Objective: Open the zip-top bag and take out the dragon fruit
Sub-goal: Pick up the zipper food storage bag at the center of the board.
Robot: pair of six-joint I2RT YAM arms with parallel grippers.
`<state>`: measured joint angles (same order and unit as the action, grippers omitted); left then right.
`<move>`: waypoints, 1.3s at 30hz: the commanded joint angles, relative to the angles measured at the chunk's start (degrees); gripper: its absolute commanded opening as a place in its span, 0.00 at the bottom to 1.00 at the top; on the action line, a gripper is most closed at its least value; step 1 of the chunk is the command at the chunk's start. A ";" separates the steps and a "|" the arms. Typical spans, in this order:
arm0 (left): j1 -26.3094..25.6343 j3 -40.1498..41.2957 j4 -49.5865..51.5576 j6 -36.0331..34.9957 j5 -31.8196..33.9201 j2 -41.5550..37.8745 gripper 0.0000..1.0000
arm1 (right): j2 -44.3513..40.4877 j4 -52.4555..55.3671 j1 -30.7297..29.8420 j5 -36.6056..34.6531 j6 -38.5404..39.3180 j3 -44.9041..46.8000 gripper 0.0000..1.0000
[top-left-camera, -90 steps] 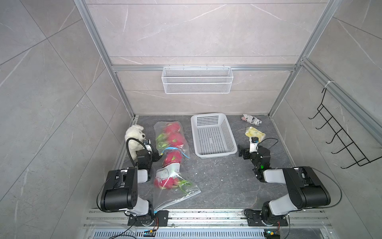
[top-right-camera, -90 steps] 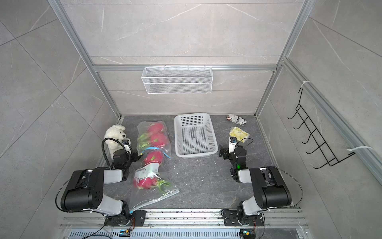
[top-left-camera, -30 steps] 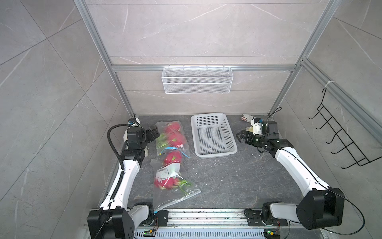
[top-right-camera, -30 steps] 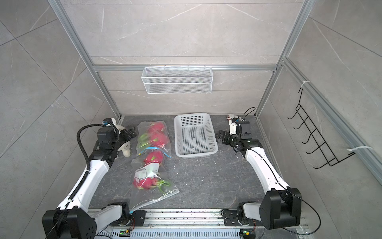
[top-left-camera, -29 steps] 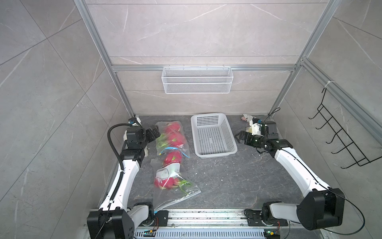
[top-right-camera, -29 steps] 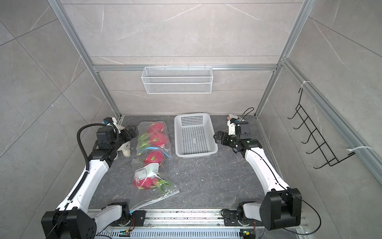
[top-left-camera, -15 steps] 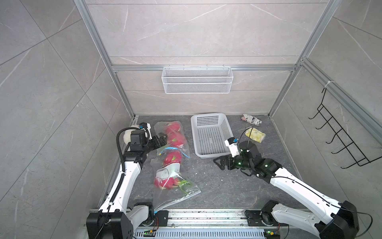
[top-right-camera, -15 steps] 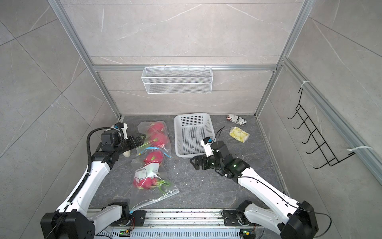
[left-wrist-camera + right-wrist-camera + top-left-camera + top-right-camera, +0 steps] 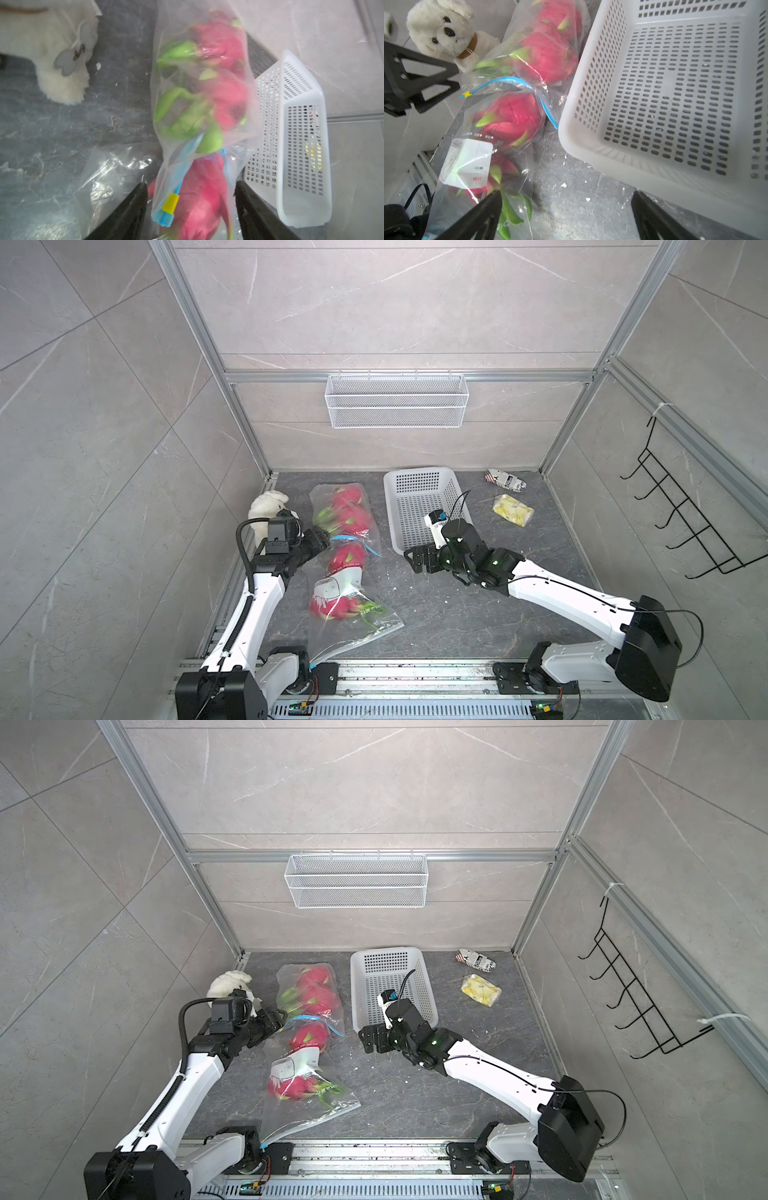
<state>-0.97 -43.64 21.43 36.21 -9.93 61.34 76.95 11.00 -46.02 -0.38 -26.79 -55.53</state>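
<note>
Grey table (image 9: 457,614), tiled walls. The bag (image 9: 322,499) of dragon fruit (image 9: 349,516) lies along the basket (image 9: 388,510), zip at its near end. Our left tool (image 9: 190,184) is nearer, spread astride the slider (image 9: 170,202). Our right tool (image 9: 415,562) is spread and empty by the basket's near corner.

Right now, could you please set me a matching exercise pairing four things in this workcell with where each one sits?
Things:
1. plush bear
2. white basket
3. yellow packet
4. wire shelf

Places:
A. hung on the back wall
B. on the floor, nearer the right wall
C. at the floor's left edge
D. directly beside the far zip-top bag, on its right

Pairs: 1-C; 2-D; 3-B; 4-A
</note>
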 commanded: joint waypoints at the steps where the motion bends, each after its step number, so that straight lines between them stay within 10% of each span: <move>1: 0.09 1.14 -6.06 4.77 5.27 0.41 0.69 | -0.38 -4.96 -0.22 -4.47 2.02 -1.85 0.99; 8: 0.14 3.68 -19.11 7.51 7.40 3.97 0.63 | 0.13 -0.41 -0.12 -6.47 3.32 -8.27 1.00; 20: 0.18 4.60 -26.66 8.78 0.32 8.45 0.00 | -1.68 0.99 -0.10 -7.77 9.29 -8.43 0.99; 39: 0.00 -16.68 -16.86 10.92 -15.40 11.44 0.00 | 8.91 -5.54 -0.21 6.34 30.39 -18.01 0.83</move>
<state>-1.04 -56.71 3.27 46.52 -20.21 71.55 85.10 10.61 -46.02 0.08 -1.21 -72.64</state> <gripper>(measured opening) 0.047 0.826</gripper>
